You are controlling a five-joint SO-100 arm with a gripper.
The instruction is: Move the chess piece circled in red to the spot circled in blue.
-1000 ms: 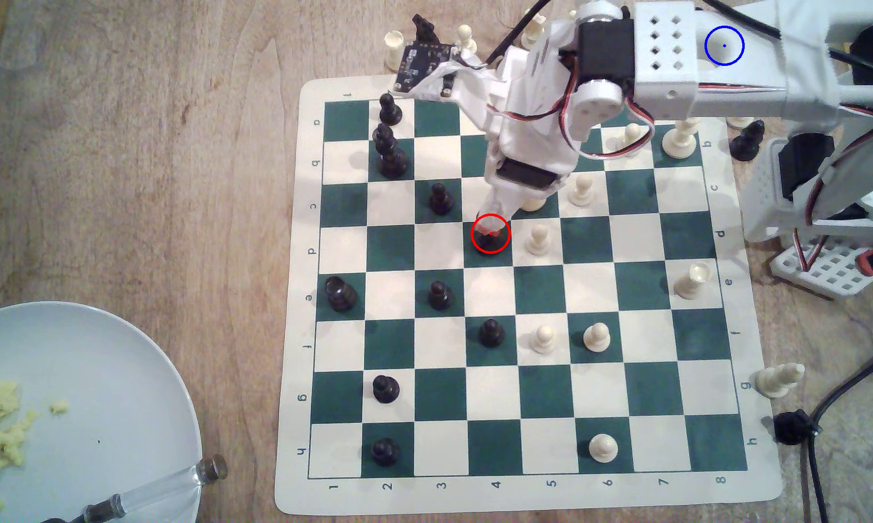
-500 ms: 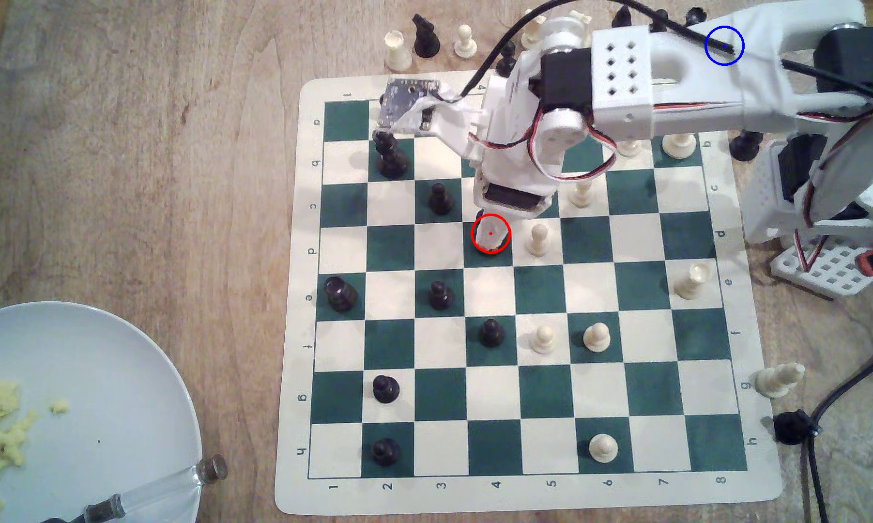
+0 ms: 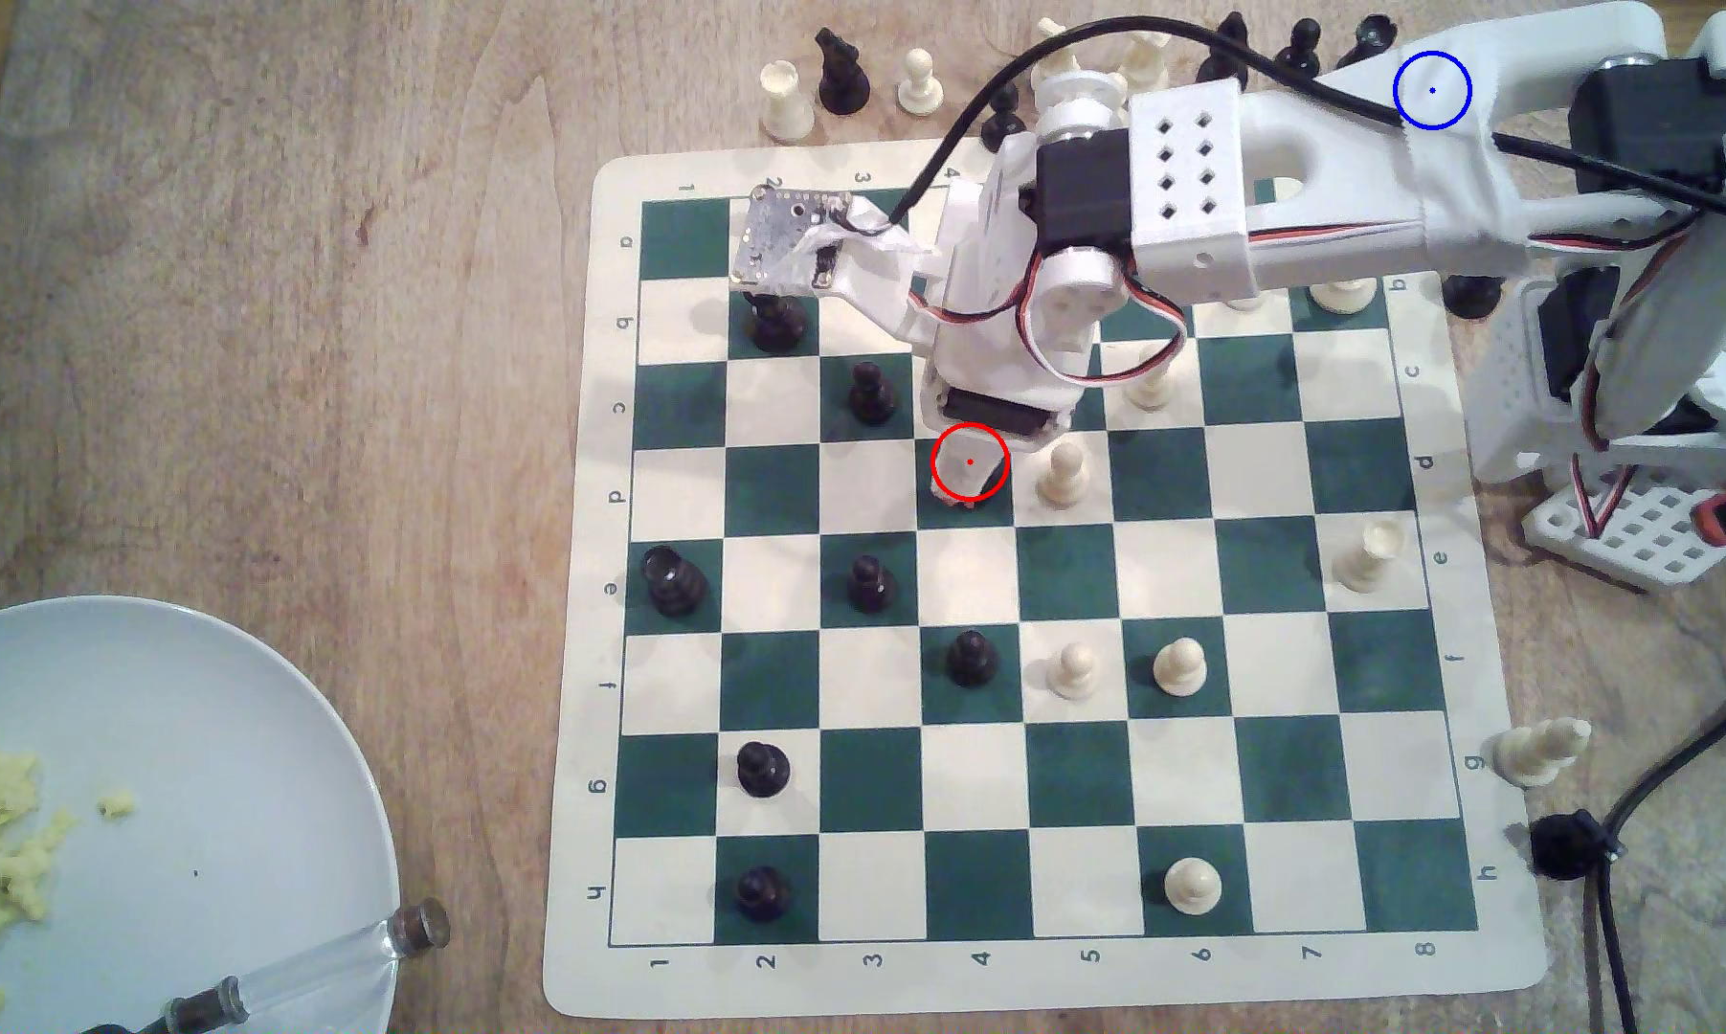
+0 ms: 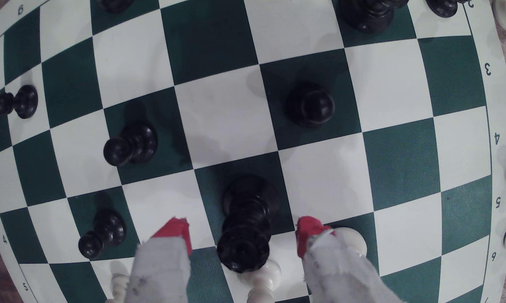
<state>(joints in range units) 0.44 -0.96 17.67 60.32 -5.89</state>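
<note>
- In the exterior view, we are seeing the white arm (image 3: pixel 1187 209) reaching from the exterior view's right across the green-and-cream chessboard (image 3: pixel 1028 984), with the gripper (image 3: pixel 968 482) pointing down onto the dark square inside the red circle (image 3: pixel 935 447).
- The gripper is covering the chess piece in this view, so we are not pointing to it here, and we cannot tell the jaw width from here.
- A cream pawn (image 3: pixel 1063 475) is standing on the square just to the exterior view's right of the red circle, and a black pawn (image 3: pixel 871 393) is standing one square diagonally up and to the exterior view's left.
- The spot (image 3: pixel 1432 90), the blue circle, is lying over the arm's white link near the top of the exterior view's right, well apart from the gripper.
- A pale plate (image 3: pixel 242 716) with yellow crumbs is sitting off the board at the lower left.
- In the wrist view, we are looking at the chess piece (image 4: pixel 247 224) standing upright on a dark green square.
- The gripper (image 4: pixel 243 236) is spread wide around the piece, its red-tipped fingers (image 4: pixel 177 231) sitting on either side with a clear gap on both, touching nothing.
</note>
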